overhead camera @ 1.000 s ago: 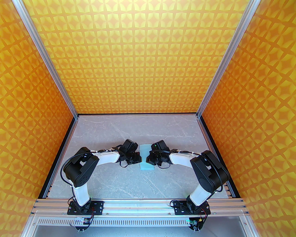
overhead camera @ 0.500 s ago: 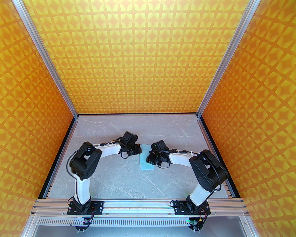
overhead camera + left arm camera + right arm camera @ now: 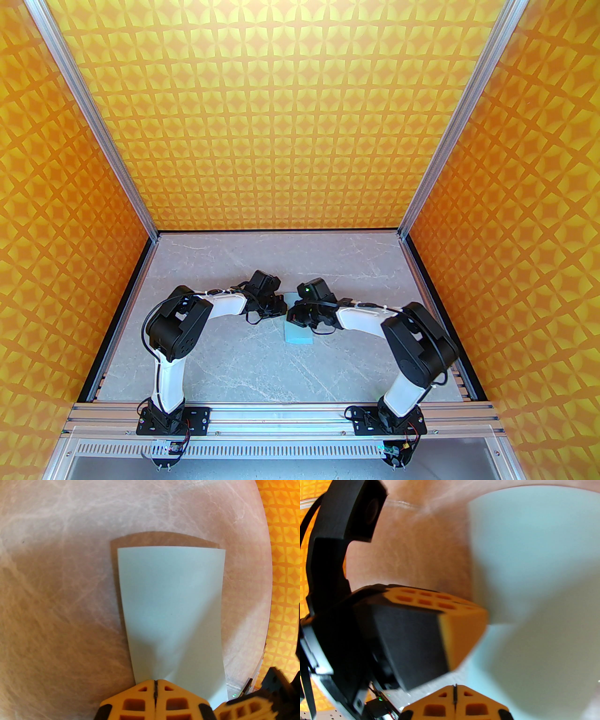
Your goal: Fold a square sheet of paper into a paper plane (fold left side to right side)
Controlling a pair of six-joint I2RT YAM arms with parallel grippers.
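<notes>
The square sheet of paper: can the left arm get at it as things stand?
Probably yes. The closed left end effector is at the edge of the square sheet of paper, with nothing between. The closed right end effector stands close beside it and may crowd it.

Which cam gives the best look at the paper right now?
Left wrist. The paper is almost whole in frame there, sharp, with its far edge and both long edges clear. Top external shows it small and partly covered. Right wrist has it very close, blurred and cut off at the frame's edge.
</notes>
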